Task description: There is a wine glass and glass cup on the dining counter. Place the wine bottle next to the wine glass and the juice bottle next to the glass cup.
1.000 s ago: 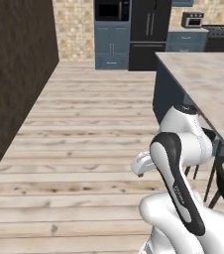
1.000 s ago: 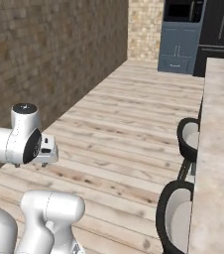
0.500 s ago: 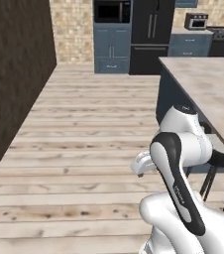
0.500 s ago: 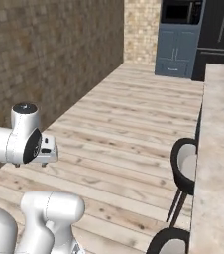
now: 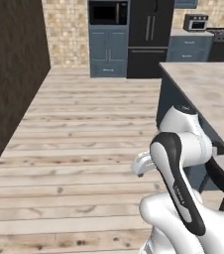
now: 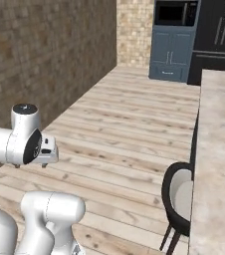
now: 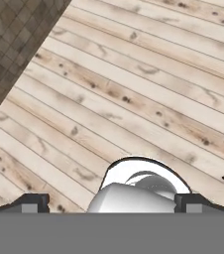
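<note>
Beige marbled stone dining counter (image 5: 208, 89) edges the right; wide plank floor (image 5: 84, 149) lies open leftward. Gripper (image 7: 112, 202) empty, fingertips spread apart.

Dining counter (image 5: 208, 84) right — stool (image 6: 180, 199) tucked beside it, cabinets (image 5: 109, 49) behind.

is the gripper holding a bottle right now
No, the gripper has its two dark finger tips set wide apart with only bare wooden plank floor beyond them.

Wooden floor (image 5: 84, 139), brick wall (image 6: 45, 64) — black stool (image 6: 180, 199), blue cabinets (image 5: 109, 52).
</note>
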